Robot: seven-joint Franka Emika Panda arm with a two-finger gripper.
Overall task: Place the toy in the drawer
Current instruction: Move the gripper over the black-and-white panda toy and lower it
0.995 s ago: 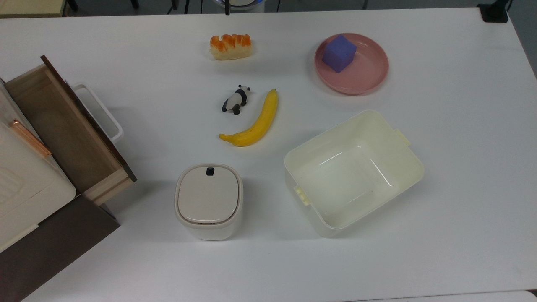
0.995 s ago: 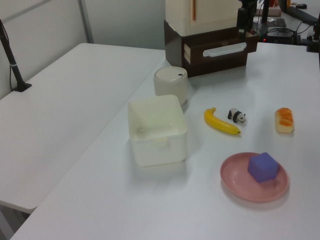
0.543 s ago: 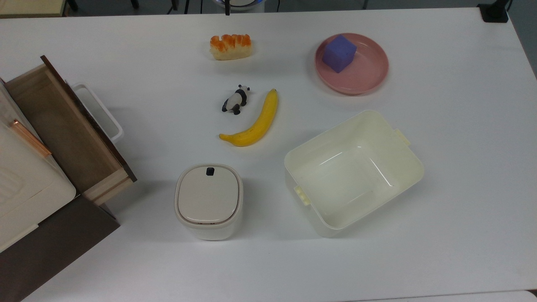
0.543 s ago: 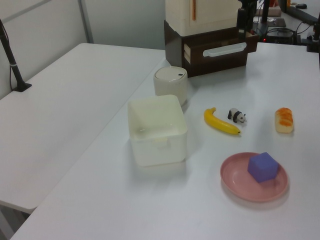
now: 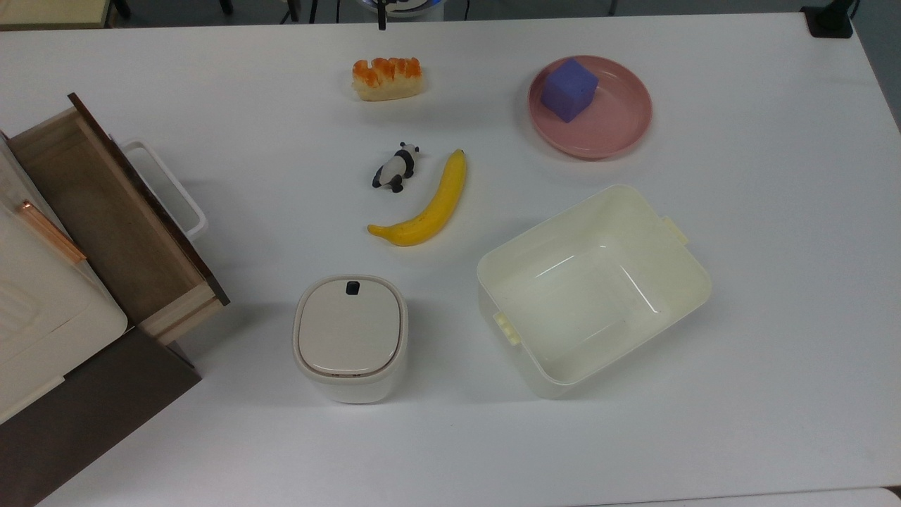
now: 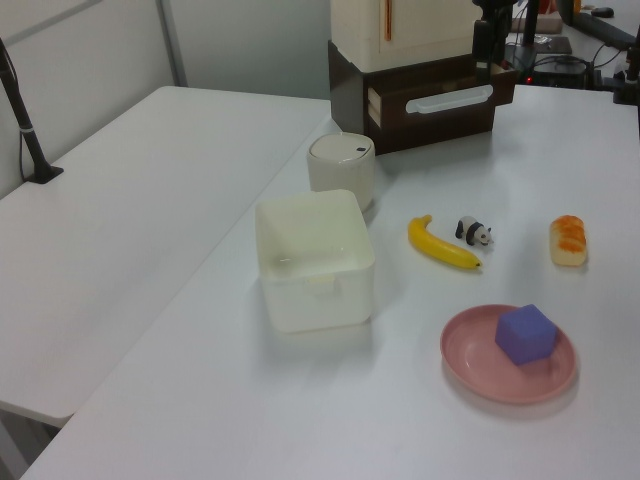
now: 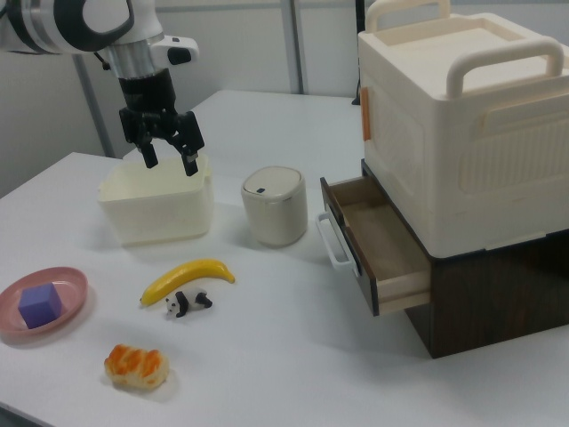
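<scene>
The toy (image 5: 395,167) could get mixed up with the banana (image 5: 425,205), because it lies just beside it. If the gripper (image 7: 168,152) comes down a bit off, it may bump the banana or pinch both things. The toy is very small and lies on its side, so it could also slip out or roll away when the fingers close. It could also drop on the way, since the drawer (image 5: 105,218) is well apart from it. The drawer is pulled open, but it is shallow, so a drop from high up might make the toy bounce out.

The toy is a little black-and-white panda, much shorter than the banana. It lies on the white table (image 5: 774,246), between the banana and the orange bread toy (image 5: 388,77). In the right view it sits just in front of the banana.

The gripper is open and holds nothing. In the right view it hangs high up, above the cream tub (image 7: 158,209), far from the banana and the toy.
</scene>
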